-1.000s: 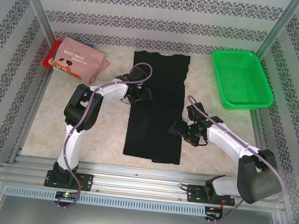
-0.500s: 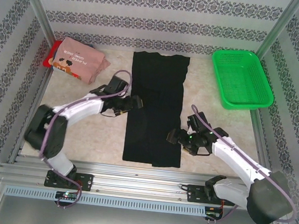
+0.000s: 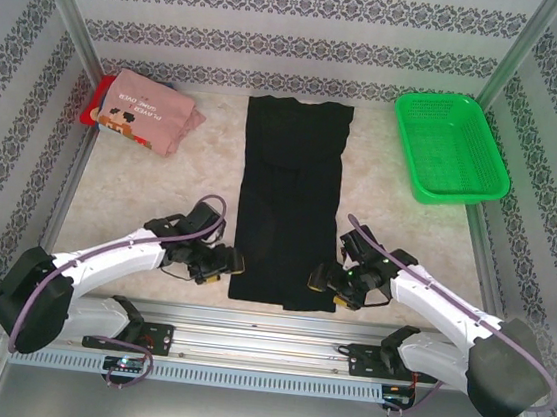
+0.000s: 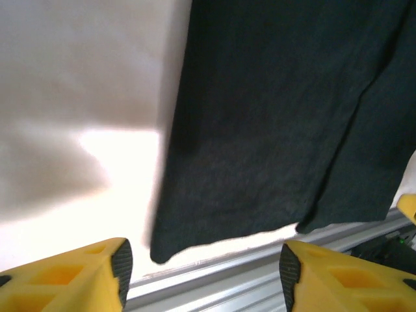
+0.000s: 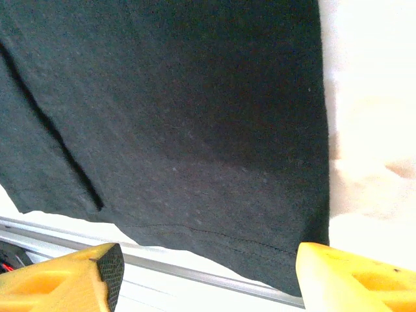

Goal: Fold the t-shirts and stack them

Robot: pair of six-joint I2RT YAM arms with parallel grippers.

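Top external view: the black t-shirt (image 3: 291, 190), a long strip of soft matte cloth, lies down the tabletop's middle, its hem at the near edge between the left gripper (image 3: 222, 262) and right gripper (image 3: 323, 277). Both grippers' jaws stand apart, empty, beside the hem corners.

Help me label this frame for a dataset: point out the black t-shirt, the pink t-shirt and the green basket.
black t-shirt (image 3: 291, 185): top external view, middle of the cloth.
pink t-shirt (image 3: 148, 113): top external view, printed upper face.
green basket (image 3: 449, 148): top external view, bare mesh floor.
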